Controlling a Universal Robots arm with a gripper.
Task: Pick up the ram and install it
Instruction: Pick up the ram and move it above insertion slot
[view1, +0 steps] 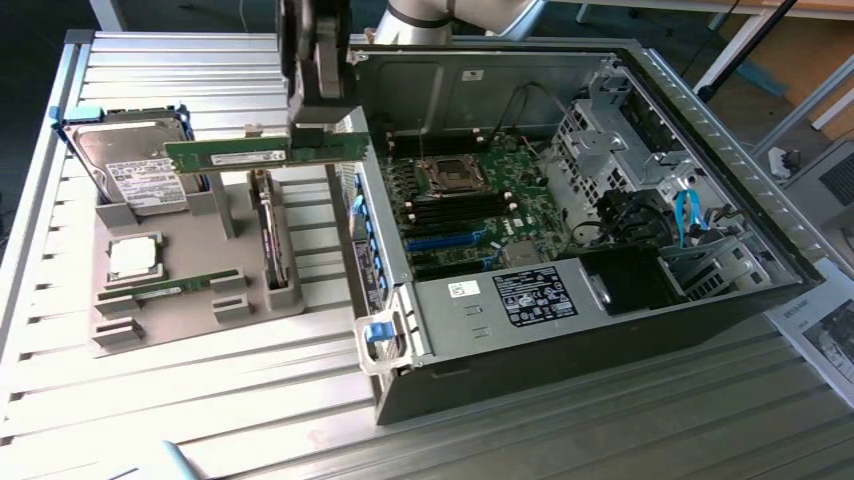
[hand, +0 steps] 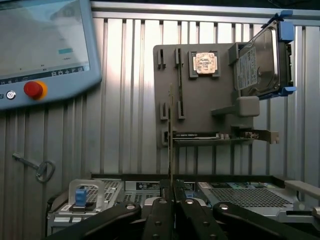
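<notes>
Gleaming slatted metal table beneath ram

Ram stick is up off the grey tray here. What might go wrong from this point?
1. The hand grips the long green circuit-board ram stick near one end, most of it jutting toward the exterior view's left; it may tilt or slip.
2. The open metal computer case's side wall lies close below the gripped end; a low carry might clip it.
3. The black memory slots are narrow; a slight tilt could jam insertion.
</notes>
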